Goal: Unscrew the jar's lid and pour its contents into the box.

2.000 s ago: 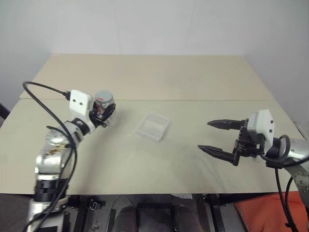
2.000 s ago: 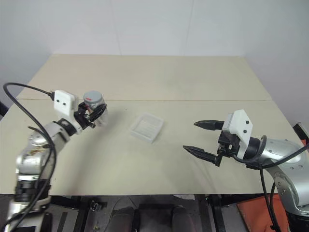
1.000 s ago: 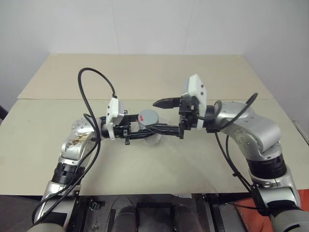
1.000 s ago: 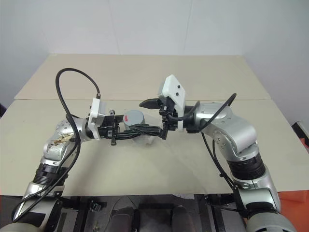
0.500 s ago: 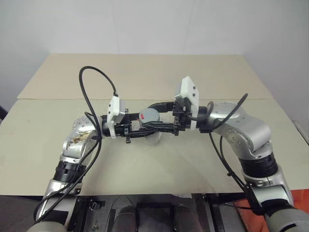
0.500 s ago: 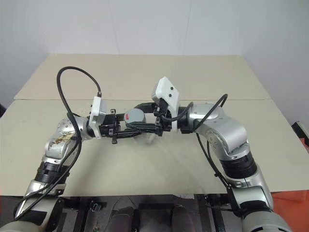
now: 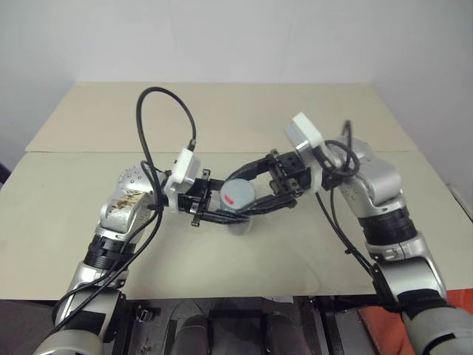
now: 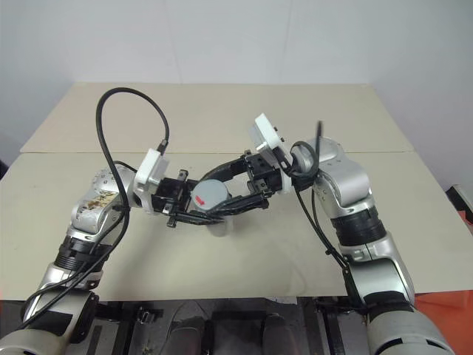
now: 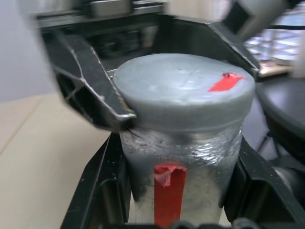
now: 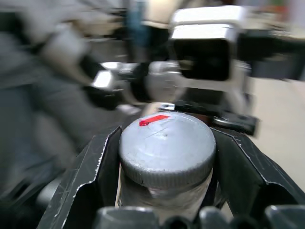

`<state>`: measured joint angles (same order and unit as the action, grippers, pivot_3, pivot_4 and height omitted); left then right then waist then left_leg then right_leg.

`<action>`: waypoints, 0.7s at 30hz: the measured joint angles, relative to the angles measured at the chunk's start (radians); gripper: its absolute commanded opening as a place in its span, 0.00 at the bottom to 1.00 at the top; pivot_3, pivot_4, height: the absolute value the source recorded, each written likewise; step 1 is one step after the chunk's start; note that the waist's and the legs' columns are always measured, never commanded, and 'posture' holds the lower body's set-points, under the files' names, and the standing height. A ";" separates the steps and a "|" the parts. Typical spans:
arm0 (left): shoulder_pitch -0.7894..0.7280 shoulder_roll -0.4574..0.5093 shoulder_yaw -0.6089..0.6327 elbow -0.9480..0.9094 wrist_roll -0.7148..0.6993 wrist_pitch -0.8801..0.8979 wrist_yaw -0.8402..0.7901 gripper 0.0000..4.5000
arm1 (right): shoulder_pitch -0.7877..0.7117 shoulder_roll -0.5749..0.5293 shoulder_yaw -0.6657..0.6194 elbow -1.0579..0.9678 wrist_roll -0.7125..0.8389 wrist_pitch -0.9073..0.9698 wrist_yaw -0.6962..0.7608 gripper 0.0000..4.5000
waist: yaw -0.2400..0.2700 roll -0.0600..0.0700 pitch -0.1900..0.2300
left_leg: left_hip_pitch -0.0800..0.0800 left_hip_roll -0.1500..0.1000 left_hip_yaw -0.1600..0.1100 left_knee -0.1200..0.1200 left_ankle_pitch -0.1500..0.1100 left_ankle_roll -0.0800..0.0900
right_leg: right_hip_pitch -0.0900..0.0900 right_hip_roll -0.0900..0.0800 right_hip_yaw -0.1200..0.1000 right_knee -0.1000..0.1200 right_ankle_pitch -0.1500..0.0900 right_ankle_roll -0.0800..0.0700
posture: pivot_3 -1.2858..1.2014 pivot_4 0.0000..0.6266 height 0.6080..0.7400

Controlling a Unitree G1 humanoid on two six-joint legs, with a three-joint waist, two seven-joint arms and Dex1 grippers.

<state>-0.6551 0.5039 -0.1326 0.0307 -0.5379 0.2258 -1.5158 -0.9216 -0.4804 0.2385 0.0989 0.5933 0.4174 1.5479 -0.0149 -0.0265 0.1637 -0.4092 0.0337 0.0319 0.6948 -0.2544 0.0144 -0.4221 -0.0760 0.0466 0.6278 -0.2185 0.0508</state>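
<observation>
A grey lid [image 9: 183,90] marked with a red patch was seen on the clear jar [image 9: 181,176], which bore a red strip on its side. Black fingers [image 10: 248,176] were shown against the pale beige surface [image 7: 222,111]; the cables [image 7: 166,111] were black.

Readable text: none that I can make out anywhere.
Lid [image 10: 166,147]: plain red mark near its rim, no letters or digits.
Jar [image 9: 183,188]: red strip down its side, no writing legible on it.
Brands, numbers, signs: none I can read.
</observation>
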 measured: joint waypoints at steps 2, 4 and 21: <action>0.000 0.016 0.000 0.001 0.000 0.017 -0.018 0.45 | -0.029 0.004 0.048 0.064 0.010 -0.064 0.017 0.62 | -0.006 0.000 0.000 | 0.000 0.000 0.000 0.000 0.000 0.000 | -0.001 0.000 0.000 0.001 0.000 0.000 | 0.52 0.24 1.00; 0.001 0.028 0.001 0.001 0.000 0.027 -0.022 0.45 | -0.050 0.016 0.078 0.111 0.011 -0.112 0.021 0.62 | -0.007 0.000 0.000 | 0.001 0.001 0.000 0.000 0.000 0.000 | -0.001 0.001 0.000 0.001 0.000 0.000 | 0.52 0.24 1.00; 0.071 0.091 0.094 -0.042 -0.011 0.061 0.089 0.45 | 0.214 -0.023 -0.136 -0.270 0.023 -0.010 -0.314 0.99 | 0.005 0.001 0.001 | -0.001 0.000 -0.002 0.000 0.000 0.000 | -0.001 0.000 -0.002 0.002 0.000 0.000 | 0.52 0.24 1.00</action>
<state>-0.5838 0.5947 -0.0383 -0.0112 -0.5489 0.2869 -1.4271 -0.7074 -0.5033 0.1029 -0.1711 0.6163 0.4070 1.2336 -0.0102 -0.0258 0.1643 -0.4103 0.0340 0.0300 0.6949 -0.2541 0.0139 -0.4234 -0.0764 0.0442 0.6293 -0.2187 0.0505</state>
